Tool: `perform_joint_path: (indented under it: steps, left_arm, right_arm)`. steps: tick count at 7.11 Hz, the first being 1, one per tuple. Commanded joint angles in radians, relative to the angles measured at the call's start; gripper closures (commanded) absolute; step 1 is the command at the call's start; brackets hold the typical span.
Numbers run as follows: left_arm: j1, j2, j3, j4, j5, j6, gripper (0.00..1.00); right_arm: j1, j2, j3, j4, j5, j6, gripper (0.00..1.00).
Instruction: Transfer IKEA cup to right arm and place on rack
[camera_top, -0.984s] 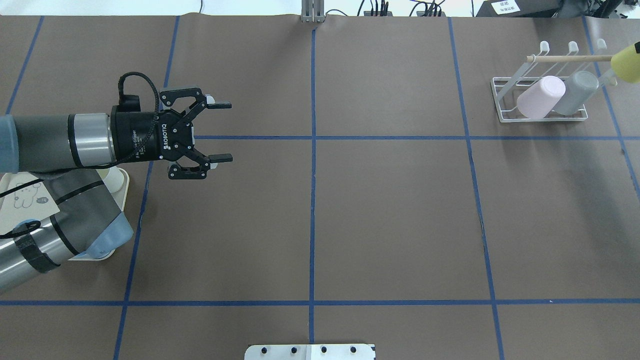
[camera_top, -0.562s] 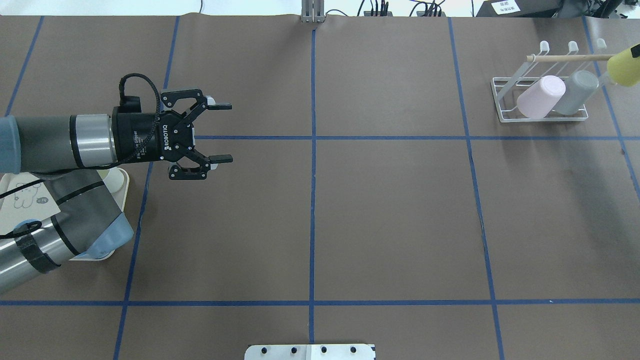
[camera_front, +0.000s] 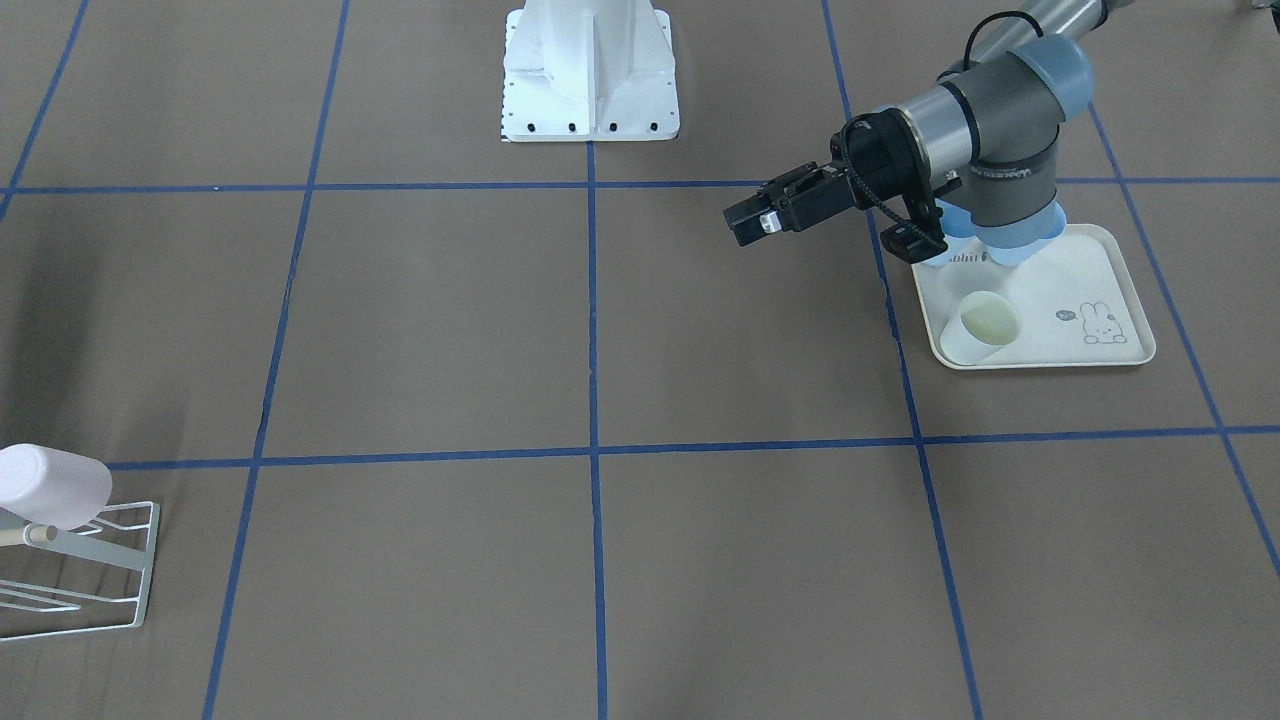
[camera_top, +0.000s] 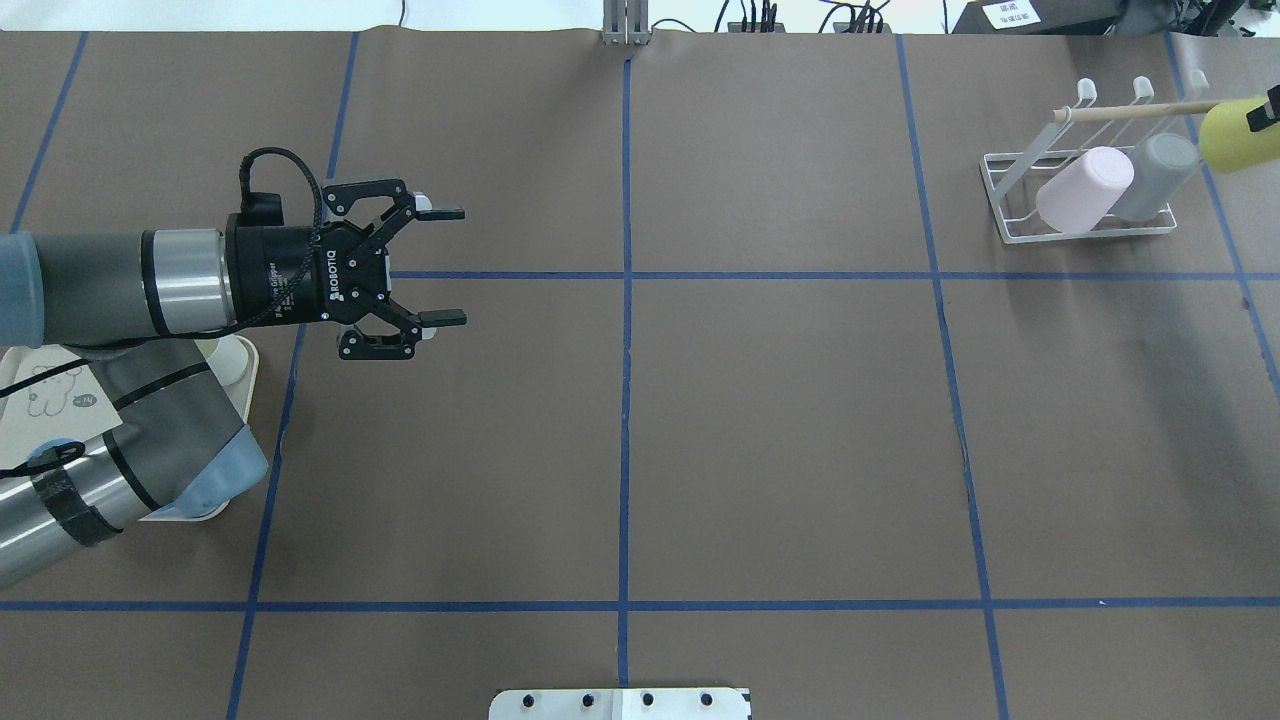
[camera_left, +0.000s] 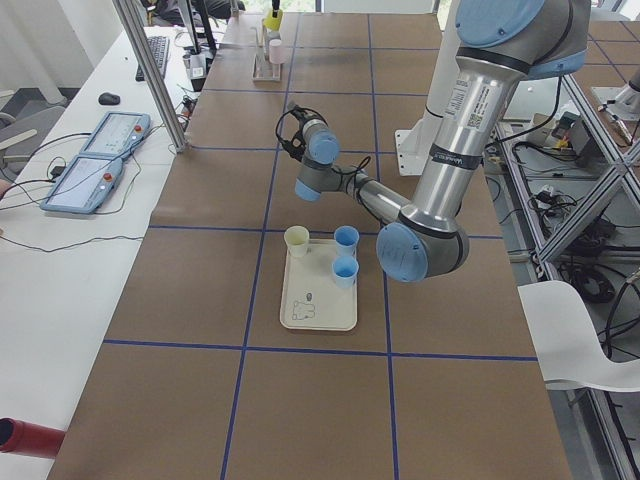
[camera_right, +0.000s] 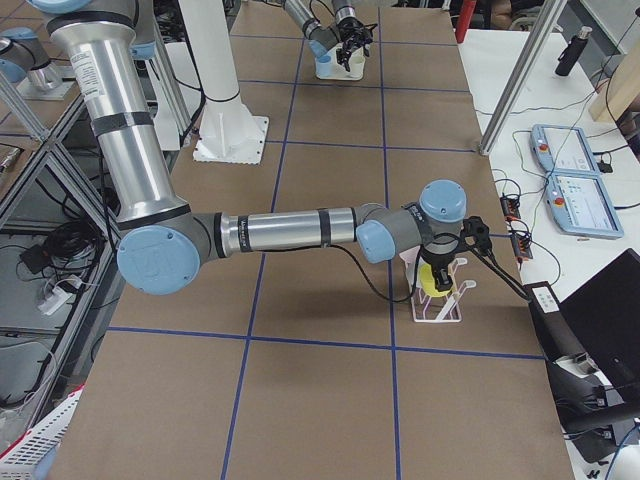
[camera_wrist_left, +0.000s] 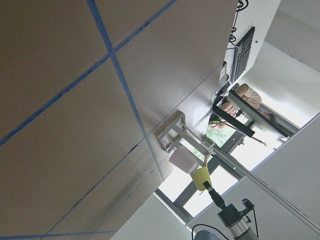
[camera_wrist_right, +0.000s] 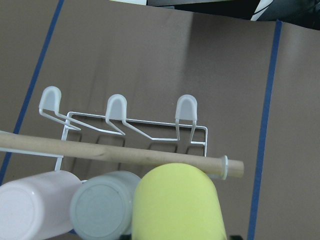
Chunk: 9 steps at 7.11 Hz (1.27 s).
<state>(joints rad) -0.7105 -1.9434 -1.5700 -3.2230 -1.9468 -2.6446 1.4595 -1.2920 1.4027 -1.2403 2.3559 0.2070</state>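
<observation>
One yellow cup (camera_top: 1232, 140), closer to rack (camera_top: 1130, 110)

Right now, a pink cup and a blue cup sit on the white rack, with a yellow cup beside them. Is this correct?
No blue cup: the rack holds a grey cup there, as the right wrist view shows. The pink cup and the yellow cup are as you say.

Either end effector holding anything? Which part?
Right end effector holds the yellow cup by its end away from the rack; left end effector open, empty.
</observation>
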Motion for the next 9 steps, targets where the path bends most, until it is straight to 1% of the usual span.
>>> perform_joint_path:
  steps: [1,5,6,7,9]
  left_arm:
    - [0.002,0.000,0.002,0.000,0.000,0.000,0.00]
    - [0.005,-0.012,0.019,0.000,0.002,0.000,0.00]
    - [0.003,-0.017,0.025,0.000,0.002,0.000,0.00]
    - [0.005,-0.017,0.025,0.000,0.002,0.000,0.00]
    - [0.005,-0.017,0.024,-0.001,0.002,0.000,0.00]
  right_arm:
    - [-0.001,-0.001,0.001,0.001,0.006,0.000,0.67]
    - [-0.001,-0.032,0.012,0.002,0.020,-0.008,0.67]
    - [0.001,-0.036,0.012,0.002,0.040,-0.009,0.67]
    - [-0.001,-0.027,-0.019,0.002,0.030,-0.015,0.68]
    - [-0.005,-0.018,-0.024,-0.001,0.033,-0.012,0.68]
